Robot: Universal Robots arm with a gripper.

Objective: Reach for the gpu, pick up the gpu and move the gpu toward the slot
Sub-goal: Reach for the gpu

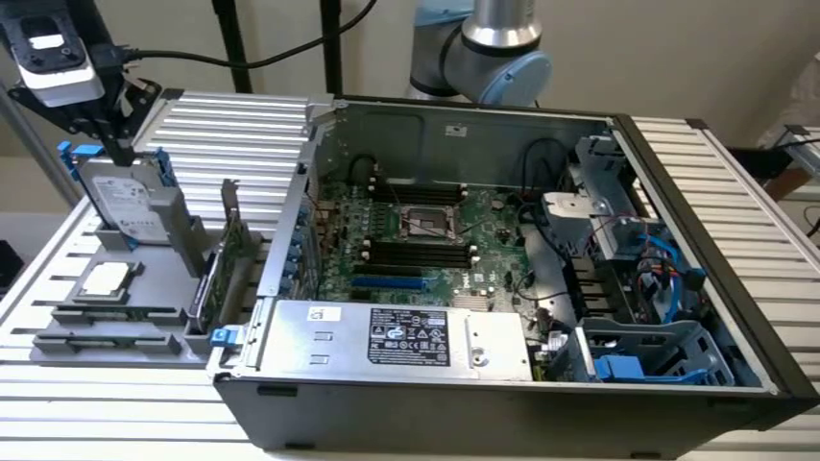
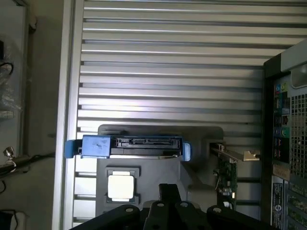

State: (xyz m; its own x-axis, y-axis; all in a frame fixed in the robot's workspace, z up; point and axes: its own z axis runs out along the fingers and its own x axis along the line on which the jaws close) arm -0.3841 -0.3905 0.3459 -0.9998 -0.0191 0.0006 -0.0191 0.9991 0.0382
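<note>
The gpu (image 1: 226, 252) stands on edge in a grey holder (image 1: 122, 331) at the exterior view's left, just outside the open computer case. It is a thin green card with a silver bracket at its far end. In the wrist view the gpu (image 2: 224, 178) appears edge-on beside the case's rear panel. My gripper (image 1: 117, 146) hangs above the far end of the holder, over the hard drive and apart from the gpu. It holds nothing. The dark gripper (image 2: 167, 195) body sits near the wrist view's edge. A blue slot (image 1: 384, 283) lies on the motherboard (image 1: 423, 240).
A silver hard drive (image 1: 129, 204) in a blue frame stands upright in the holder, directly below my gripper. A small square processor chip (image 1: 107, 279) lies flat nearer the front. The case wall (image 1: 292, 240) rises between the gpu and the motherboard. The table (image 1: 230, 125) is ribbed metal.
</note>
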